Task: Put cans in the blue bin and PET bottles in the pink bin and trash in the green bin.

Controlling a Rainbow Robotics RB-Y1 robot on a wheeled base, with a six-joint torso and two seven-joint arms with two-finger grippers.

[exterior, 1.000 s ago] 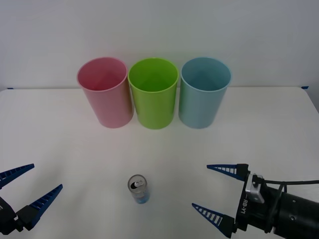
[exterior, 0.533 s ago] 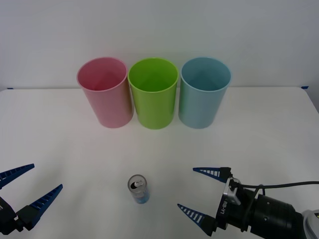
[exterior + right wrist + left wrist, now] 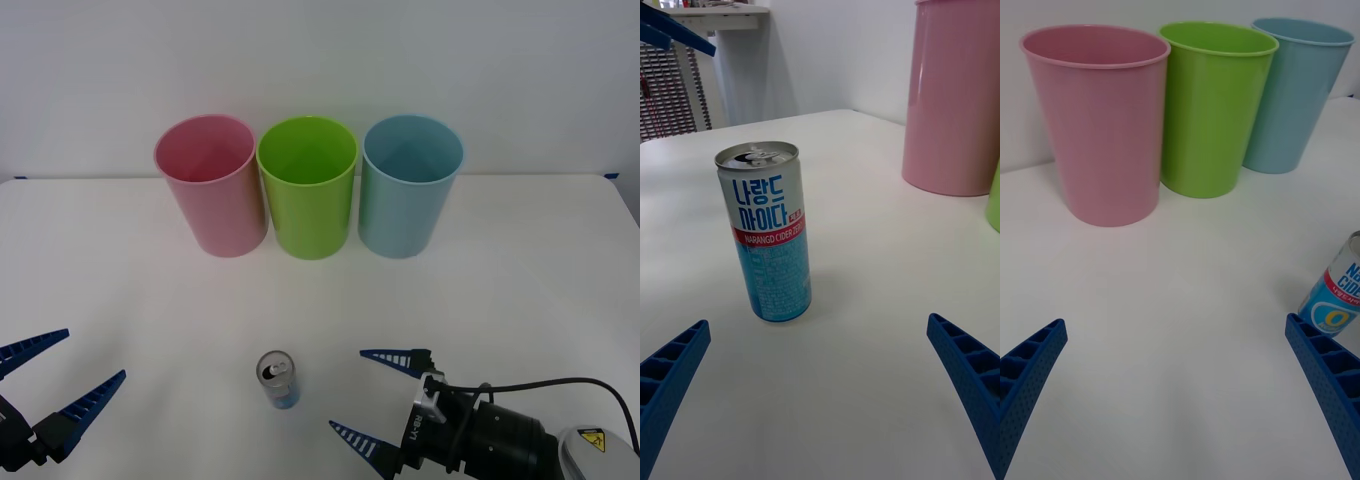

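The can [image 3: 278,379] stands upright on the white table [image 3: 520,280], near the front edge and a little left of the middle. We see its silver top with the pull-tab hole, and its white and light blue side with blue letters and a red band.

Our right gripper [image 3: 378,398] sits low over the table, just to the right of the can. Its two blue ribbed fingers [image 3: 395,356] are spread wide apart and point toward the can. They hold nothing and do not touch the can. In the right wrist view the can [image 3: 769,232] stands ahead of the fingers, closer to one finger than the other, with bare table between them.

Our left gripper [image 3: 62,374] waits at the front left corner of the table, well apart from the can. Its fingers are wide open too, and it holds nothing. In the left wrist view we see a piece of the can [image 3: 1339,291] right next to one blue finger [image 3: 1328,384].

At the back of the table three tall cups stand in a row. The pink bin [image 3: 210,185] is on the left, the green bin [image 3: 308,186] is in the middle, and the blue bin [image 3: 409,184] is on the right. The pink and green bins touch, or nearly touch. The blue bin stands just beside the green one. All three are well apart from the can.
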